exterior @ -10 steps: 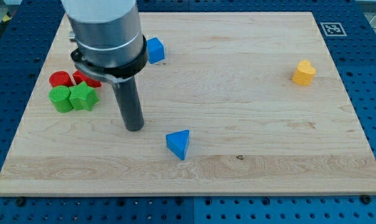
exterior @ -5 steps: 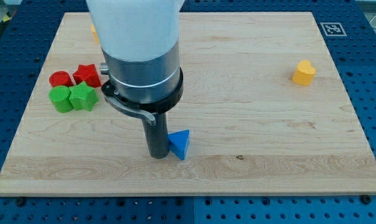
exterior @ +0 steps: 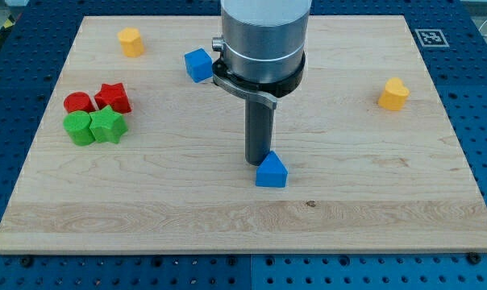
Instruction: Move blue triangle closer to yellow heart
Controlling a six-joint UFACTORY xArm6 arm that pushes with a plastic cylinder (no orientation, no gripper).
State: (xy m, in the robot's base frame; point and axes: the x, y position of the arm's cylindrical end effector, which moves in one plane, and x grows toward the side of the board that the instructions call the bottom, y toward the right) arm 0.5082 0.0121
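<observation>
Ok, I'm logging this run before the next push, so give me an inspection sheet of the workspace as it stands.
Surface: wooden board, flat, on a blue perforated bench.
Job's things: blue triangle low near the middle; yellow heart far toward the view's right, well apart from it.
Clutter: blue cube, yellow block, and a tight cluster at the view's left of red cylinder, red star, green cylinder, green star.
Grippers: none; my tip sits at the triangle's upper-left edge.
Cables: a thin white one at the view's top-right corner, beyond the bench.
Surroundings: square printed marker on the bench, just off the board's top-right corner.
</observation>
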